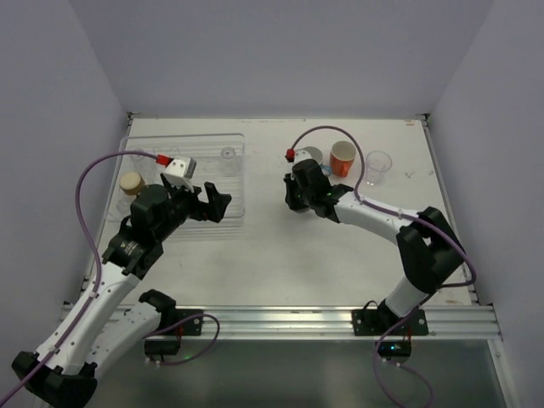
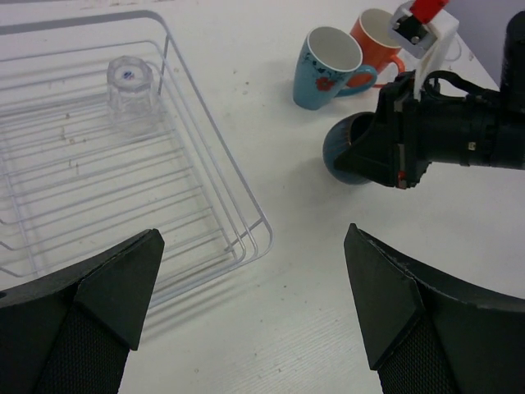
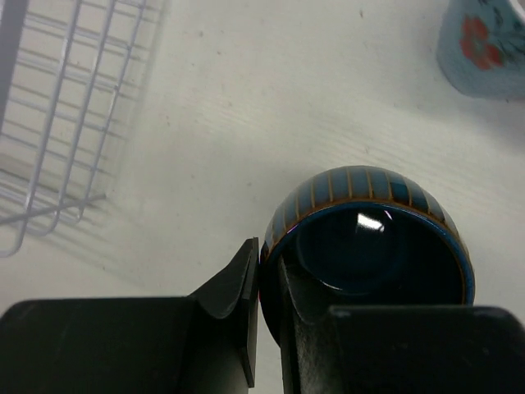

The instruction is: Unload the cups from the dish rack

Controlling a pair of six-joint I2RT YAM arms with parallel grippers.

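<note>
1. Left gripper (image 1: 212, 204): jaws spread and holding nothing. It hangs over the near right corner of the dish rack (image 2: 82, 189). Risk: a straight descent from here may catch the rack's rim and drag the light tray across the surface (image 1: 280, 255).
2. Right gripper (image 3: 267, 271): pinches the rim of the dark-blue cup (image 3: 361, 193), one finger inside the mouth and one outside. The cup is out of the rack, low over the open surface between the rack and the mugs. Whether its base touches down cannot be told.
3. Risk at the cup: the hold is on a single glossy wall, so the cup may pivot or slip. It looks tilted, so if let go like this it would likely roll rather than stand.
4. Dark-blue cup, appearance: rounded body, shiny blue glaze with thin tan vertical stripes, and a dark interior with a bright highlight. No handle is visible.
5. In the rack: a tan cup (image 1: 130, 182) near the left edge and a small clear cup (image 2: 131, 82), upside down, toward the far right corner. Risk: the clear plastic reads poorly against the ridged tray, so a grasp there may be misjudged.
6. Farthest: the light-blue mug (image 2: 326, 70) with a red flower and the orange mug (image 2: 373, 37) stand upright close together. Another clear cup (image 1: 378, 165) stands apart to their right. Risk: a sideways swing of the held cup may knock the light-blue mug, which is near it.
</note>
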